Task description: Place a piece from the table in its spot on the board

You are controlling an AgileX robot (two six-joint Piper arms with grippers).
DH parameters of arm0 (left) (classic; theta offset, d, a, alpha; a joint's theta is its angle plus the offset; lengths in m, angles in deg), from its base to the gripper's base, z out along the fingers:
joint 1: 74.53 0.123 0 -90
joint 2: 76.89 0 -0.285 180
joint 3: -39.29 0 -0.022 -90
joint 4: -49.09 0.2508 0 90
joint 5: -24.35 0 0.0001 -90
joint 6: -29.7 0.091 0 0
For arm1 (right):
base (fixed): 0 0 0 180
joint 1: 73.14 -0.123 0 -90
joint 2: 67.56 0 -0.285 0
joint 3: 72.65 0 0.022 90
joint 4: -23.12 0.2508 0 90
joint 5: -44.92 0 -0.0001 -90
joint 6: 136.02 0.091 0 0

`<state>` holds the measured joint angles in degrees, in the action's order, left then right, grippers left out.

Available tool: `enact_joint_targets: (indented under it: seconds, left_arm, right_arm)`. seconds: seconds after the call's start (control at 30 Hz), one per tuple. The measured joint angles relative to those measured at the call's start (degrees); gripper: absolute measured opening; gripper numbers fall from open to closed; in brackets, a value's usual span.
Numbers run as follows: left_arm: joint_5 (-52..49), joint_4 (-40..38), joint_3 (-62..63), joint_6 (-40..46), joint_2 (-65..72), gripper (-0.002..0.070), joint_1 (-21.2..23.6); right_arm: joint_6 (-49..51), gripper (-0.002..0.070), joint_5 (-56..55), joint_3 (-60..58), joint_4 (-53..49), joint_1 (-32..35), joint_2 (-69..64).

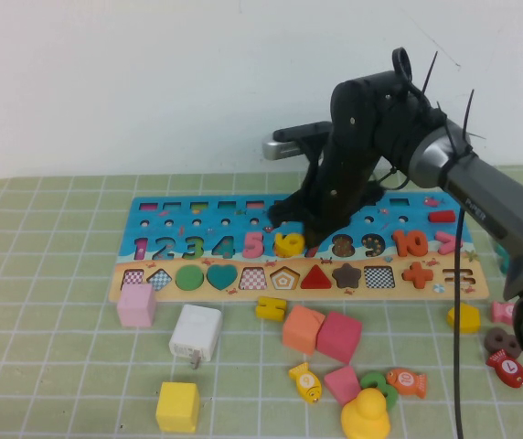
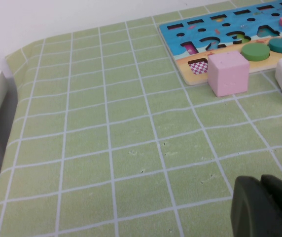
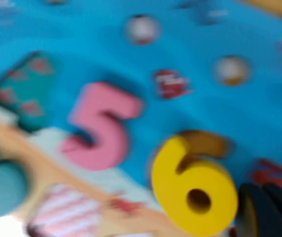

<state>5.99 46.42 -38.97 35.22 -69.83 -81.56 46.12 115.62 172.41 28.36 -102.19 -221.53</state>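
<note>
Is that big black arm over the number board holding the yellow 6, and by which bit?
It cannot be told. The right gripper, shut, sits right at the yellow 6 over the board. The left gripper, off the board's left end, holds nothing.

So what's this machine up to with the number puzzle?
The right gripper is shut and low over the board, right at the yellow 6; whether it holds the 6 cannot be told. The 6 is next to the pink 5, not fully in its recess. The left gripper waits over bare mat, off to the left.
</note>
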Motion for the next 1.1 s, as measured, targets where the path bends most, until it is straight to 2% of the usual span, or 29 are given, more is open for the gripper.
enact_joint_targets:
  seconds: [0.17, 0.4, 0.77, 1.1]
  left_arm:
    - [0.0, 0.0, 0.0, 0.0, 0.0, -0.0002, 0.0]
    - [0.0, 0.0, 0.0, 0.0, 0.0, -0.0002, 0.0]
    - [0.0, 0.0, 0.0, 0.0, 0.0, -0.0002, 0.0]
    - [0.0, 0.0, 0.0, 0.0, 0.0, -0.0002, 0.0]
  right_arm:
    - [-1.2, -0.0002, -0.12, 0.0, 4.6, -0.1, -0.39]
    - [-1.52, -0.0002, -0.12, 0.0, 5.5, -0.1, -0.39]
    - [-3.64, -0.0002, 0.21, 0.0, 0.93, -0.1, 2.72]
    - [-7.56, -0.0002, 0.21, -5.0, 7.45, -2.74, 6.66]
